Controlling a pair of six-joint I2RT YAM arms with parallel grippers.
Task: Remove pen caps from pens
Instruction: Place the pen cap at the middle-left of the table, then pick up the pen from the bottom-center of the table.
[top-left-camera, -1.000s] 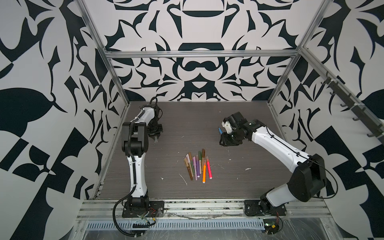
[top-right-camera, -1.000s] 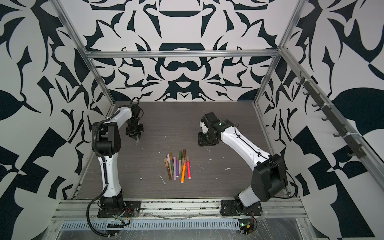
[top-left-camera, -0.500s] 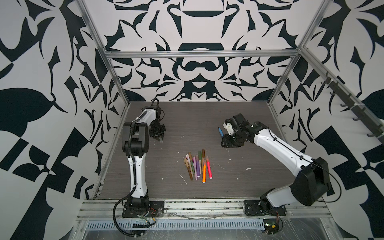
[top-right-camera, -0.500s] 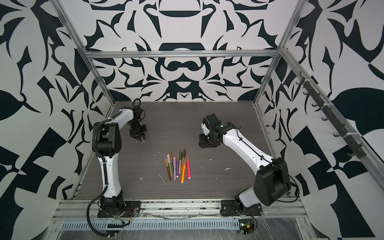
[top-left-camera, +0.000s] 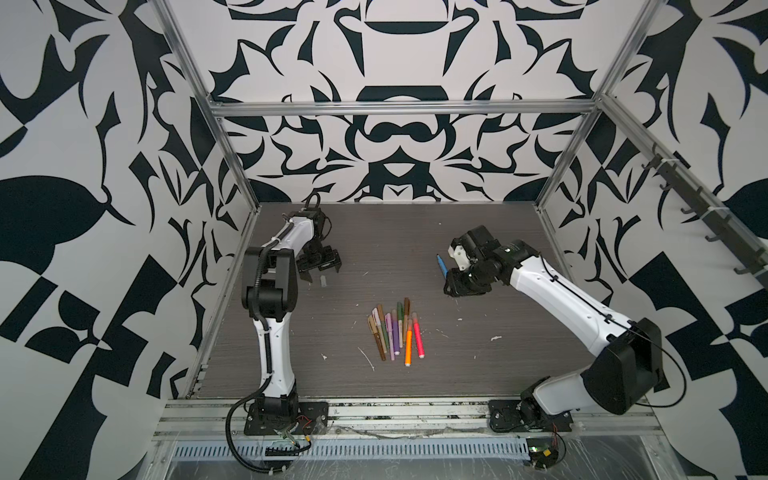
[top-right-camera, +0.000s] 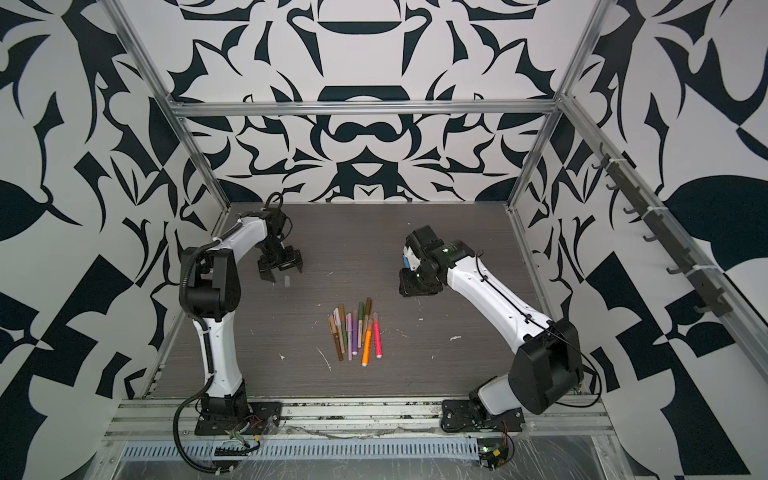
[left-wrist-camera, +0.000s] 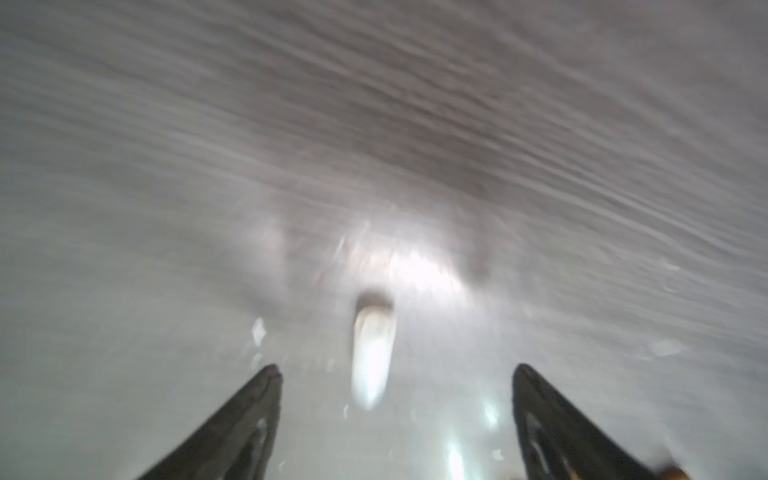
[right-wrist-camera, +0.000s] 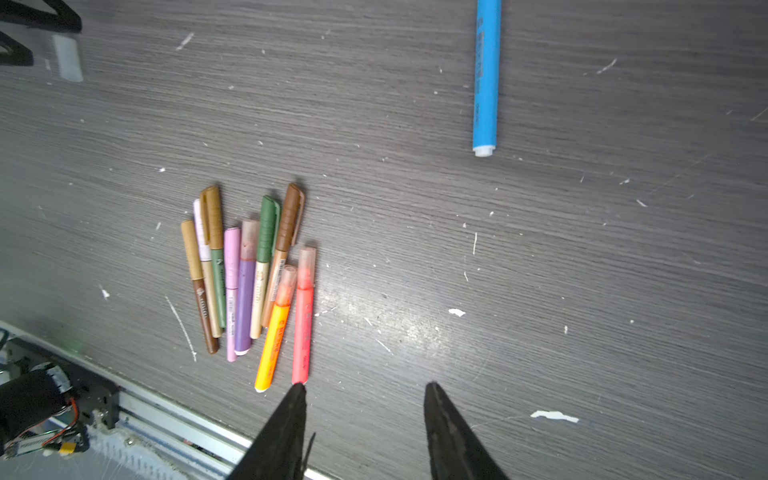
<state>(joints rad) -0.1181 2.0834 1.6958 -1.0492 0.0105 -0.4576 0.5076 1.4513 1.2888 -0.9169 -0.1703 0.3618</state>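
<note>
On the grey tabletop the left pincer hangs spread wide and empty, and the right pincer is released too, gripping nothing. The bunch of capped pens lies mid-table, untouched. A bare blue pen rests apart, near the right pincer, and a pale loose cap, likely its own, lies flat just under the left pincer. So one pen looks finished; next, a pincer must lift one pen from the tight bunch while the other grips its cap.

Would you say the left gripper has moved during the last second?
Yes: the left gripper has edged away from the corner post, toward the pens, and opened.
</note>
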